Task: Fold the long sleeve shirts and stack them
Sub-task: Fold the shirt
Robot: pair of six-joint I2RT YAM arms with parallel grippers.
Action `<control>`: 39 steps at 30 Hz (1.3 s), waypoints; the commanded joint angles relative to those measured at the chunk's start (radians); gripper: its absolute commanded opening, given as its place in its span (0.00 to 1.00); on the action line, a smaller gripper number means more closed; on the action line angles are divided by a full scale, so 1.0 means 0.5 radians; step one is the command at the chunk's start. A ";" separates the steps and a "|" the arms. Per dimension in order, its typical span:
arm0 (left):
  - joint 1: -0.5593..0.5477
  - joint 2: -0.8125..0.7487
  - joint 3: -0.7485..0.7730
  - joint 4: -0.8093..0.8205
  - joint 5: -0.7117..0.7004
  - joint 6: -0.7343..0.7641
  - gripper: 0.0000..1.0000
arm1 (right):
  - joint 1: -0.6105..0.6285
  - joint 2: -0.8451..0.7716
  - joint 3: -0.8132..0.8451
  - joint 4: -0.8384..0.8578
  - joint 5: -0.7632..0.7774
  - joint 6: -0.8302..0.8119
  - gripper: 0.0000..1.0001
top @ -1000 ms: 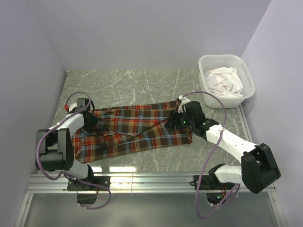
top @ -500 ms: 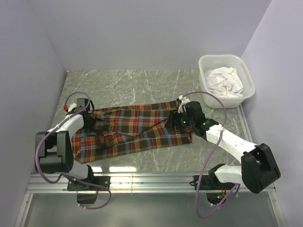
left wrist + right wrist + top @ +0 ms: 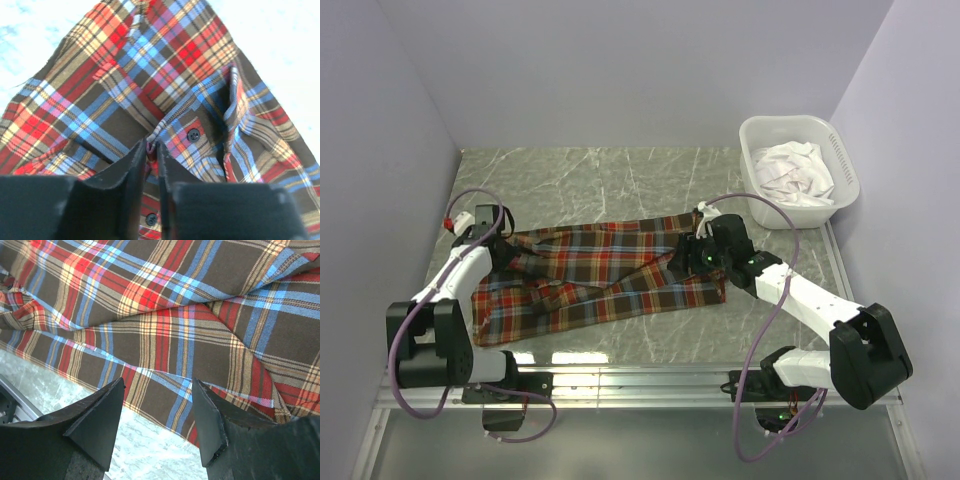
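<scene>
While the plaid long sleeve shirt (image 3: 600, 275) lies spread across the middle of the tabletop (image 3: 620, 180), the left end effector (image 3: 151, 150), at its 9 o'clock end, is clenched on a fold of cloth beside the buttons (image 3: 193, 134). The right end effector (image 3: 157, 410), at the 3 o'clock end, stands released above the cloth edge.

The top external camera sits high behind the arm bases and looks down and forward over the whole table (image 3: 620, 175), from its near edge to the basket (image 3: 755, 135) at the far right corner. The left wrist camera looks past the left gripper (image 3: 151, 147), very close on the buttoned part of the plaid shirt (image 3: 165, 75) near the table's left edge. The right wrist camera, equally close, looks past the right gripper (image 3: 157, 382) at the shirt's right end and a strip of table. All three views share the shirt.
</scene>
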 commanded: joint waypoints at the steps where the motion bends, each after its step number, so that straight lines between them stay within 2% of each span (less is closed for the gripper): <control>1: 0.002 -0.015 -0.002 -0.038 -0.086 -0.053 0.27 | 0.026 0.014 0.018 0.111 -0.055 0.037 0.63; 2: 0.002 -0.052 0.007 -0.041 -0.080 -0.054 0.32 | 0.032 0.023 0.024 0.130 -0.091 0.064 0.63; 3: 0.002 -0.080 0.029 -0.041 -0.059 -0.032 0.45 | 0.045 0.047 0.042 0.163 -0.113 0.083 0.63; 5: -0.001 -0.196 0.090 -0.017 0.015 0.026 0.57 | 0.054 0.075 0.054 0.215 -0.180 0.162 0.64; 6: -0.001 -0.233 0.121 -0.014 0.070 0.081 0.67 | 0.069 0.114 0.067 0.292 -0.266 0.196 0.64; 9: -0.062 -0.368 0.234 0.011 0.226 0.149 0.76 | 0.106 0.206 0.088 0.527 -0.404 0.398 0.65; 10: -0.093 -0.386 0.253 0.020 0.263 0.158 0.76 | 0.127 0.240 0.094 0.599 -0.447 0.463 0.65; 13: -0.332 -0.408 0.225 0.133 0.469 0.128 0.70 | 0.189 0.412 0.131 0.893 -0.557 0.717 0.66; 14: -0.497 -0.390 0.195 0.182 0.560 0.106 0.68 | 0.207 0.449 0.140 0.973 -0.570 0.836 0.66; 17: -0.801 -0.298 0.020 0.397 0.638 0.005 0.56 | 0.269 0.605 0.183 1.203 -0.530 1.012 0.67; 18: -0.857 -0.273 -0.011 0.507 0.653 -0.032 0.46 | 0.275 0.679 0.186 1.316 -0.527 1.058 0.67; 21: -1.029 -0.169 -0.097 0.715 0.678 -0.066 0.29 | 0.293 0.771 0.165 1.473 -0.448 1.178 0.68; 23: -1.115 -0.096 -0.128 0.811 0.684 -0.063 0.25 | 0.311 0.808 0.150 1.529 -0.368 1.218 0.70; 31: -1.225 0.242 -0.149 0.940 0.834 -0.053 0.16 | 0.336 1.139 0.146 1.894 -0.331 1.384 0.71; 33: -1.229 0.307 -0.164 0.897 0.843 -0.090 0.11 | 0.336 1.228 0.156 1.924 -0.316 1.387 0.71; 39: -1.229 0.411 -0.192 0.751 0.807 -0.109 0.08 | 0.263 1.406 0.122 2.047 -0.260 1.387 0.71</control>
